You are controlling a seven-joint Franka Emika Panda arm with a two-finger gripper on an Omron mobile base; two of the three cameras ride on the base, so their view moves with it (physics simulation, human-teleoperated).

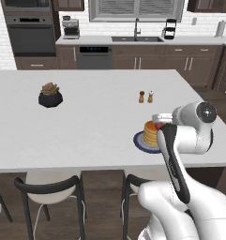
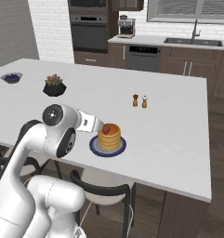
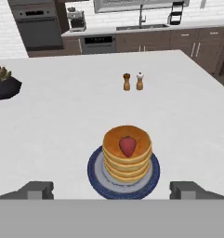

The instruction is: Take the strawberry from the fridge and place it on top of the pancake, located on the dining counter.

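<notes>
In the left base view the white arm rose from the lower right and bent over the near edge of the table (image 1: 86,122). The fingers (image 1: 162,120) sat just beside the pancake (image 1: 150,133), mostly hidden by the wrist, so how far they stood open could not be told from here. The pancake stood on its plate (image 1: 140,143) near the table's front edge. Farther back stood two small shakers (image 1: 146,97), and well to the left a dark bowl with a plant (image 1: 50,96). Two stools (image 1: 51,187) were tucked under the near side.

In the right base view the strawberry (image 2: 106,128) showed as a small red spot at the left rim of the pancake's top, just past the end of the hand. The plate lay on bare white table, well apart from the shakers and the plant bowl. A small blue dish (image 2: 11,77) lay near the far left corner.

In the hand view the strawberry rested on the middle of the top pancake, free of any grip. The two dark fingertips (image 3: 36,189) stood far apart at the bottom, one on each side of the plate, open wide and holding nothing
</notes>
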